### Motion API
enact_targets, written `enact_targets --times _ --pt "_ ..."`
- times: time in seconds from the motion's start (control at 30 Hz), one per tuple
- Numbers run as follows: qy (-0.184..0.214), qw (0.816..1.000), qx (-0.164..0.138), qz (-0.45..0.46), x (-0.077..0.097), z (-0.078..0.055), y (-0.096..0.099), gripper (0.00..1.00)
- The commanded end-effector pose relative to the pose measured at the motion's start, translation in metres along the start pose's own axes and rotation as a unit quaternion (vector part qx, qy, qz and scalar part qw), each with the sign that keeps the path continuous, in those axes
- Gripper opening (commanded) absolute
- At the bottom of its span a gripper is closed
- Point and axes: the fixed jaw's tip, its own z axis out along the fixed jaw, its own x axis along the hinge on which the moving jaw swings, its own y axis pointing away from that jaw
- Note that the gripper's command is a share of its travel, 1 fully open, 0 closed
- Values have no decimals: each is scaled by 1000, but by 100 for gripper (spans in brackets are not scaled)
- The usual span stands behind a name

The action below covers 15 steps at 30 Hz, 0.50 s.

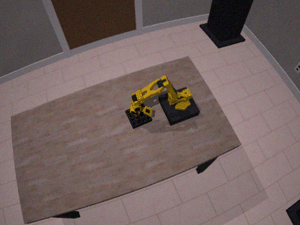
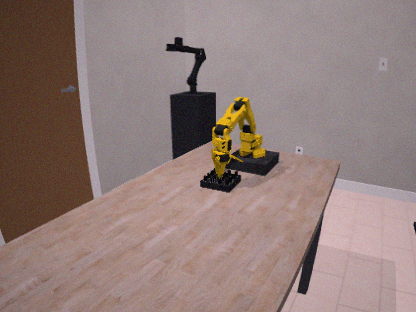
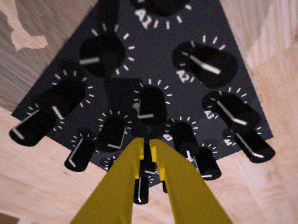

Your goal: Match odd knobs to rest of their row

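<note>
The black knob box sits on the table, its panel turned diagonally in the wrist view. The A2 knob, A3 knob and A4 knob have white lines slanting down to the right. The A1 knob is cut off at the top, its line not visible. A B-row knob has its line to the left. My gripper is shut, its tips over the middle of the box. The fingers hide part of the far knobs. Whether the tips touch a knob is unclear.
The arm's black base stands on the wooden table beside the box. Several upright knobs crowd around the fingertips. A dark pedestal stands on the floor beyond the table.
</note>
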Motion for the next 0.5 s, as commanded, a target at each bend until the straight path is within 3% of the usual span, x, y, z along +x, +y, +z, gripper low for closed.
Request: enact_targets --times 0.0,0.47 --pt "-8 999 0 -48 -5 4 -5 1" --pt "-7 988 1 -153 -4 4 -5 1"
